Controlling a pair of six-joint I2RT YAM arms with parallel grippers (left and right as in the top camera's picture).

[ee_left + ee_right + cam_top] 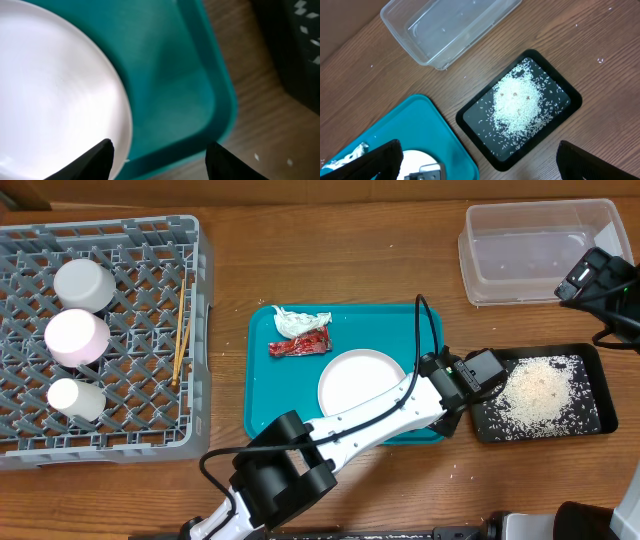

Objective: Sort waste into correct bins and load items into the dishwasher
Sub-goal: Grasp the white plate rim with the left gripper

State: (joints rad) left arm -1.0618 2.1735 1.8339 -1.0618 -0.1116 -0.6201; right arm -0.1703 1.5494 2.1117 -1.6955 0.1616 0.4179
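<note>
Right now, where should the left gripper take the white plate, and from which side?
Pinch the thin rim of the white plate on the side facing the black tray. It lies flat on the teal tray, so only the edge offers purchase, and the napkin and red wrapper crowd the far side. The left gripper straddles that rim now.

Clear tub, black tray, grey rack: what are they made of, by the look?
Clear rectangular tub: likely thin plastic, glossy; tabletop shows through. Shallow black rectangular tray: probably plastic, smooth semi-gloss, rounded moulded rim. Square grey lattice dish rack: probably moulded plastic, matte, uniform grid.
</note>
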